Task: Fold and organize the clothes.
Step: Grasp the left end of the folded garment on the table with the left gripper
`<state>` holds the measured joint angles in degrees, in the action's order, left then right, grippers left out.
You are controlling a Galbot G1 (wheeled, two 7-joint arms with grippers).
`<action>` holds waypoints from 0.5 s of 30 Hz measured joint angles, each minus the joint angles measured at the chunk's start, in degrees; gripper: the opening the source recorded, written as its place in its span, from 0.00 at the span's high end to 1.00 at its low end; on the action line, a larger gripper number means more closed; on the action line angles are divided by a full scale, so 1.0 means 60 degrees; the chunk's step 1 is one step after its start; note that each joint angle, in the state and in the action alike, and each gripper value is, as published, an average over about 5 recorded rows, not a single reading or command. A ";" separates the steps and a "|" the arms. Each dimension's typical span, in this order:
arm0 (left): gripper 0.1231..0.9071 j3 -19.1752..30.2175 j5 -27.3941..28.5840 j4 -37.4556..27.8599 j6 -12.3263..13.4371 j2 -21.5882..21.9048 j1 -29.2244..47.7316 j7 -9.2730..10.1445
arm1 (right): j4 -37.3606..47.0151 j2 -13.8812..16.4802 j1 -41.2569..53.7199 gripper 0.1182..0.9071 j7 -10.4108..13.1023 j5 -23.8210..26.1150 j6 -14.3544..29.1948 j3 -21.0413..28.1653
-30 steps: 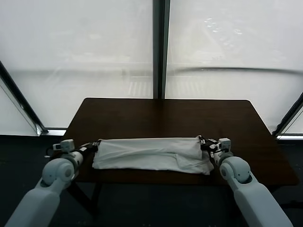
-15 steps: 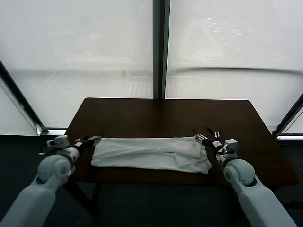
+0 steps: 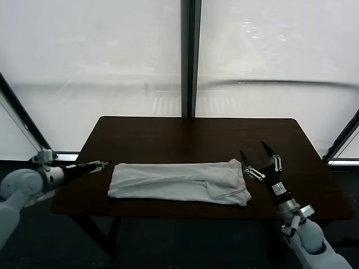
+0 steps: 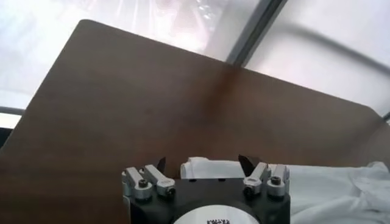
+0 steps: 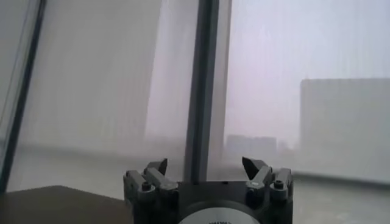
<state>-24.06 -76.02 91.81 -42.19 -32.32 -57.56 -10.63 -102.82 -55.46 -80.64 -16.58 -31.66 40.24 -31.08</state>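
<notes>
Folded garment on the desk, both arms clear of it. The T-shirt (image 3: 178, 182) lies as a long, flat white band across the near half of the dark desk (image 3: 190, 137), its long axis running side to side; no printed side is visible. The band is not crisp — a rounded roll runs along its far edge, and at the robot's right end a looser flap spills toward the near edge of the desk.

The left gripper (image 3: 96, 165) sits just off the left end of the band, low over the desk, fingers spread and holding nothing; its wrist view shows the cloth's end (image 4: 207, 167) lying between and just beyond the open tips. The right gripper (image 3: 259, 162) stands near the right end, tilted upward, likewise spread wide and empty; its wrist camera faces the window, not the cloth.

Handling, as a judgement: the cotton is light, limp and wrinkle-prone — it will sag and unroll if lifted at one point, and layers may slide over one another. Best taken by pinching through all layers at the two short ends, or at the corners of one end for a further fold, dragging low so the stack stays together.
</notes>
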 joint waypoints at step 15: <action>0.00 0.0704 0.0122 -0.0778 -0.0001 0.0177 -0.0050 -0.1520 | -0.1245 -0.0607 -0.2641 0.00 -0.0757 -0.0472 0.1043 -0.1939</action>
<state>-19.84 -75.29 87.14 -42.20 -31.26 -57.86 -19.75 -110.29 -59.10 -96.48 -21.12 -34.50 46.50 -42.72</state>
